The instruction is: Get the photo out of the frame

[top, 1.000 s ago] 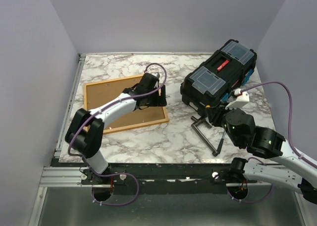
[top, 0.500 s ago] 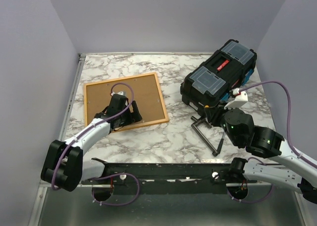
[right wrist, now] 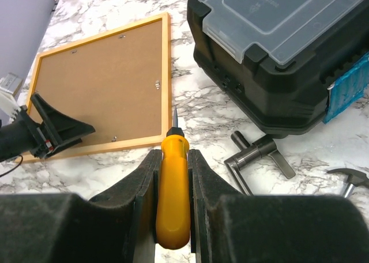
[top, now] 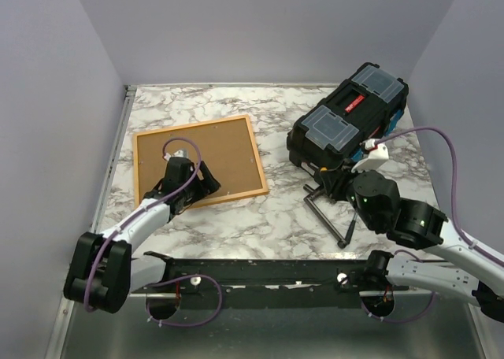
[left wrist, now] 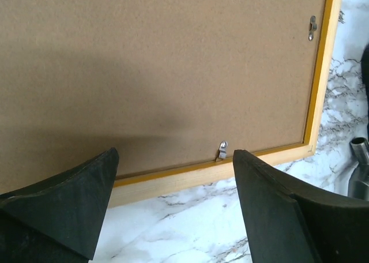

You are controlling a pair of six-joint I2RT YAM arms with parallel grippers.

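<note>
The frame (top: pixel 258 156) lies face down on the marble table, left of centre, its light wood back and orange inner edge showing. The photo's brown backing board (top: pixel 220 150) fills it; the sunset side is hidden. Small metal tabs (left wrist: pixel 222 149) hold the board in. My left gripper (top: pixel 211 180) is open and empty, low over the frame's near edge (left wrist: pixel 202 173), with its fingers either side of one tab. My right gripper (right wrist: pixel 174 153) is shut on a yellow-handled screwdriver (right wrist: pixel 173 188), held above the table right of the frame (right wrist: pixel 166 72), tip pointing toward it.
A black toolbox (top: pixel 346 123) with clear lid compartments stands at the back right, also in the right wrist view (right wrist: pixel 277 61). A metal clamp-like tool (top: pixel 327 209) lies in front of it, and a hammer head (right wrist: pixel 346 179) shows at the right. Purple walls enclose the table.
My left arm has drawn back from the frame's right side to its near edge, its gripper now lower and further left. The right arm has shifted only slightly.
</note>
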